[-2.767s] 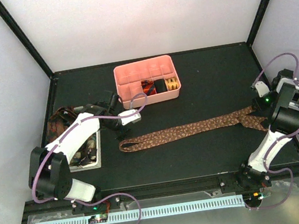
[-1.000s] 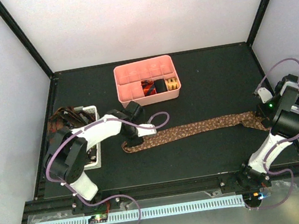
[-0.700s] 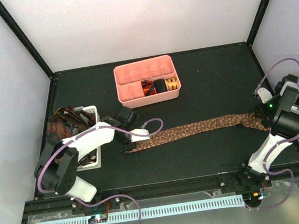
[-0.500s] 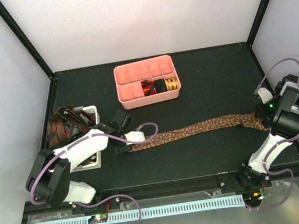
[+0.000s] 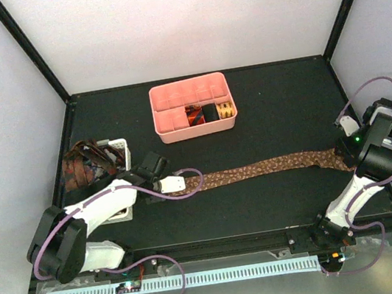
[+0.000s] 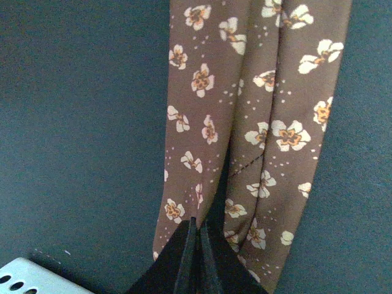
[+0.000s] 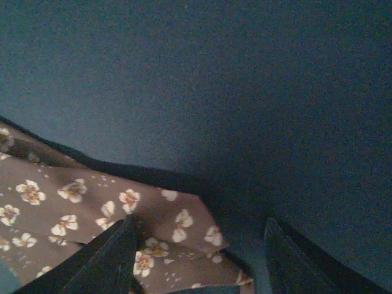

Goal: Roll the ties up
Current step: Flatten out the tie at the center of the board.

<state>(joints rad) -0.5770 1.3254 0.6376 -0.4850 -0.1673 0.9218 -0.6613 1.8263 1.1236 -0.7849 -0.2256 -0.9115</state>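
The brown tie (image 5: 259, 168) lies stretched out across the table (image 5: 273, 112). The left pincer (image 6: 195, 229) pinches one end tight. The right pincer (image 7: 199, 251) is open over the wide end

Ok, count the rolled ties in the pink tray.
3, side by side in the near row of the pink tray: red-orange tie left, black tie middle, gold tie right. More may lie hidden beneath them.

Top view bright, evenly lit, shadows faint; both wrist views dimmer, blue-tinted, soft at the bottom edge.
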